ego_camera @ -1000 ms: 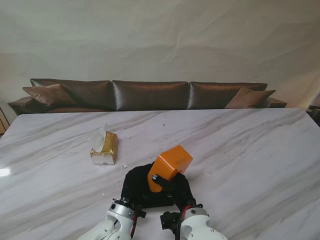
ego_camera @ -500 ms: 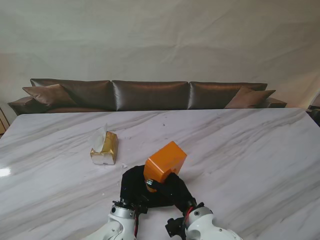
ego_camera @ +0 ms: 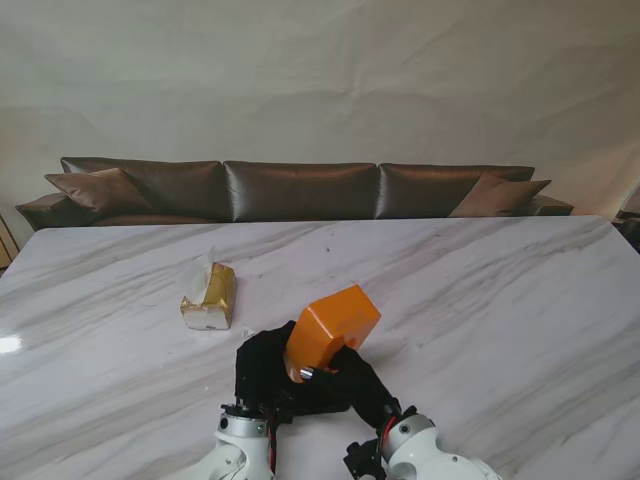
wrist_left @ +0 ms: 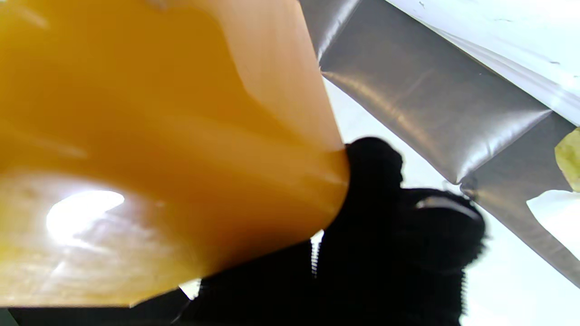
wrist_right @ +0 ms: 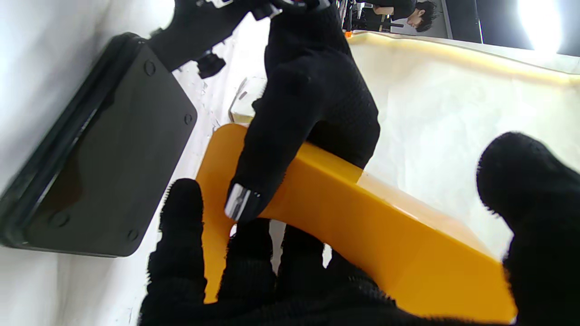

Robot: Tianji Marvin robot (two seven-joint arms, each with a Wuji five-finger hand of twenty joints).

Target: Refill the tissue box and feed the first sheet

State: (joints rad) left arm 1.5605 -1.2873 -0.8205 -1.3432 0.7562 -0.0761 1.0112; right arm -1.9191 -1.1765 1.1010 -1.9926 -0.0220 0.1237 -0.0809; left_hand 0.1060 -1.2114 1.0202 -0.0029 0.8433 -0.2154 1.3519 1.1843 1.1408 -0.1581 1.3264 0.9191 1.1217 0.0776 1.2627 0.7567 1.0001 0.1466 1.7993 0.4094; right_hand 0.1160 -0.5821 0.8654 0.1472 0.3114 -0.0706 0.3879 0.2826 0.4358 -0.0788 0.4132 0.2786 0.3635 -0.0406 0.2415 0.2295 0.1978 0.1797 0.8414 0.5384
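Marble worktop, sofa behind. Orange tissue box is tilting at lower centre, both hands gripping it: left hand underneath, right hand alongside. Refill tissue pack is lying upper left, nearer the left hand.

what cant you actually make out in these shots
- Orange tissue box: its opening is partly hidden by fingers in the right wrist view; the left wrist view is filled by a blurred orange face.
- Gold tissue pack: too small in the stand view to read; at the left wrist view's edge it is cut off.
- Left hand and right hand: some of their contact points lie behind the box.
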